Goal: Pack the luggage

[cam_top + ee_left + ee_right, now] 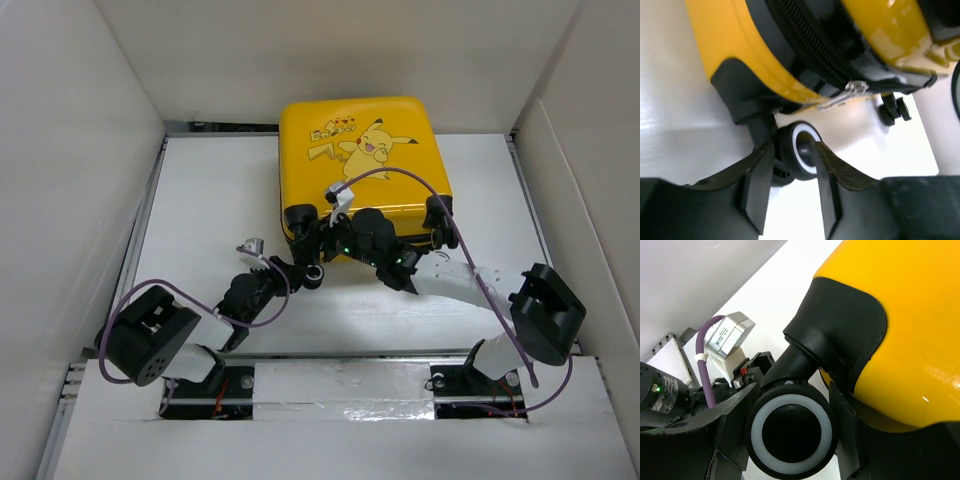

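The luggage (365, 165) is a yellow hard-shell case with a Pikachu cartoon. It lies flat and zipped shut at the back middle of the table. My left gripper (313, 272) is at its near-left corner. In the left wrist view, the left gripper (792, 147) is part open around a black wheel (802, 152) with a white ring, below the yellow shell (725, 35). My right gripper (342, 238) reaches in from the right at the same corner. In the right wrist view, the right gripper (792, 390) clamps another white-ringed wheel (791, 432) across its diameter, beside the shell (920, 325).
The silver zipper pull (850, 92) hangs on the closed black zip. Another wheel (440, 210) sticks out at the near-right corner. White walls (80, 150) box in the white table (200, 200). The left arm's wrist camera (730, 335) sits close to my right gripper.
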You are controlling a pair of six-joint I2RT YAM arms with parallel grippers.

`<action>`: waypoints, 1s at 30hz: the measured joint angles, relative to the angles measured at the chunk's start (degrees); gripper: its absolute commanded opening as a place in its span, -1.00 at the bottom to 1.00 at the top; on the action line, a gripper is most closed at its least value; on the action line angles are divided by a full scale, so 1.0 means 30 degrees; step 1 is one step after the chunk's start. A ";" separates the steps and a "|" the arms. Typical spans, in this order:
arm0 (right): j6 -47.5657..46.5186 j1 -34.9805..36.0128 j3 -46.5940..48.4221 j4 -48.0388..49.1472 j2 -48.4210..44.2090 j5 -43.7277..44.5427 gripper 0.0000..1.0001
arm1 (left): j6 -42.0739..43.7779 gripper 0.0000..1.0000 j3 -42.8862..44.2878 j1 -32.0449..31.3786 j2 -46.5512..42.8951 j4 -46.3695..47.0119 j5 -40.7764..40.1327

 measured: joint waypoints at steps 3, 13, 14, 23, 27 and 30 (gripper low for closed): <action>-0.0007 0.0015 0.0058 0.0015 0.0087 -0.0036 -0.88 | 0.0299 -0.20 0.0328 -0.0656 0.0015 0.0080 -0.1020; -0.0066 0.0044 0.0277 -0.0138 0.0219 -0.0138 -0.90 | 0.2193 -0.27 0.1792 -0.2419 -0.0051 0.0277 -0.5100; -0.0073 0.0044 0.0284 -0.0138 0.0219 -0.0146 -0.90 | 0.2353 -0.29 0.1814 -0.2448 -0.0051 0.0204 -0.5399; -0.0138 0.0044 0.0291 -0.0058 0.0277 -0.0131 -0.94 | 0.3854 -0.33 0.2404 -0.3555 0.0838 0.0270 -0.8080; -0.0211 0.0044 0.0291 0.0029 0.0277 0.0168 -0.96 | 0.4153 -0.38 0.2754 -0.4204 0.1355 0.0546 -0.9493; -0.0204 0.0044 0.0291 0.0124 0.0277 0.0335 -0.97 | 0.4532 -0.44 0.2914 -0.4554 0.1413 0.0466 -1.0178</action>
